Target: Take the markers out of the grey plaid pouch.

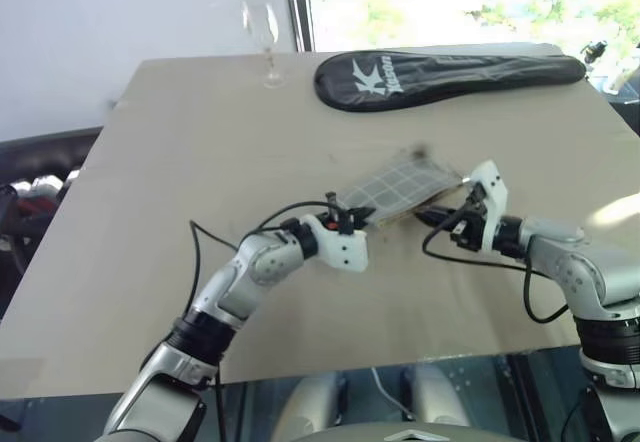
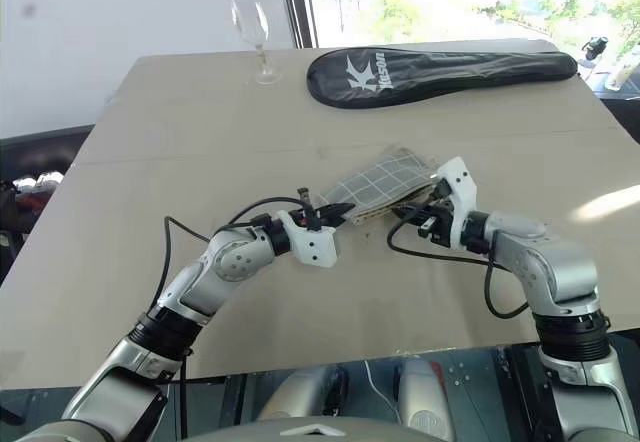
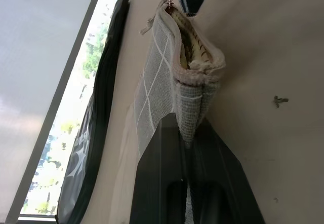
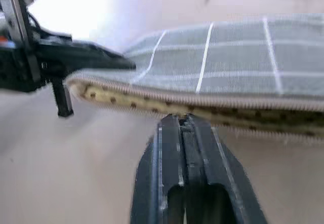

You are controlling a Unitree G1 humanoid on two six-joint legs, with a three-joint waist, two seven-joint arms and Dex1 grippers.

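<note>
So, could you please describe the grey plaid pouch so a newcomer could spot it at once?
On the tan table, look between the two robot arms, nearer than the long black racket cover. The grey plaid pouch is small, flat, grey fabric with thin white grid lines, its corner pinched in the left gripper.

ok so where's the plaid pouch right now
Mid-table in the eye views, the grey plaid pouch sits between both grippers, its corner pinched by the left gripper, nearer than the black racket cover.

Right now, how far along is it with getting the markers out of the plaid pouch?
Done: the grey plaid pouch looks unzipped, tan lining showing. In hand: the left tool pinches one end, and the shut right tool sits at the open edge. Left: both markers; none visible on the table.
</note>
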